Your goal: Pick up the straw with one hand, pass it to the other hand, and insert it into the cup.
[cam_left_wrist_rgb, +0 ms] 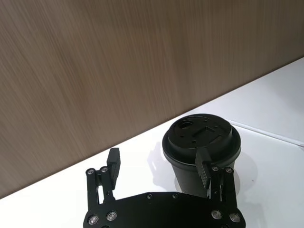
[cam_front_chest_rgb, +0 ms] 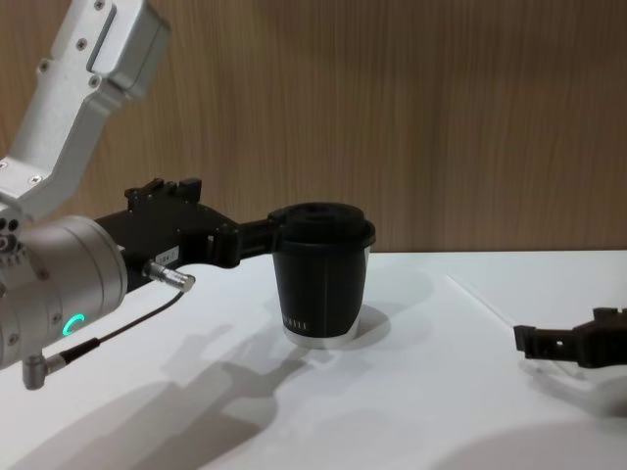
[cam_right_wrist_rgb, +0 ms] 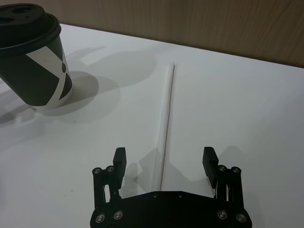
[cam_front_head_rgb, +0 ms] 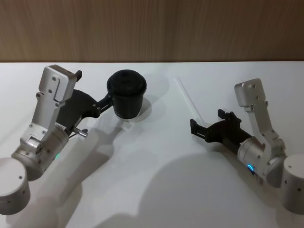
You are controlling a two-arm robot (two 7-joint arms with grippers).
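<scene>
The cup (cam_front_head_rgb: 126, 95) has tiny white lettering low on its side, too small to read, and stands upright on the white table (cam_front_head_rgb: 156, 190). The left gripper (cam_left_wrist_rgb: 158, 160) is spread wide and grips nothing, with one fingertip right at the cup's side under the lid. The right gripper (cam_right_wrist_rgb: 164, 153) is equally spread and empty. The straw (cam_right_wrist_rgb: 167, 118) lies flat, right of the cup, its long axis running from between those fingers toward the wooden wall.

Bare table (cam_front_head_rgb: 156, 166) surrounds the straw (cam_front_head_rgb: 189, 99); the cup (cam_front_head_rgb: 126, 95) stands well apart.
</scene>
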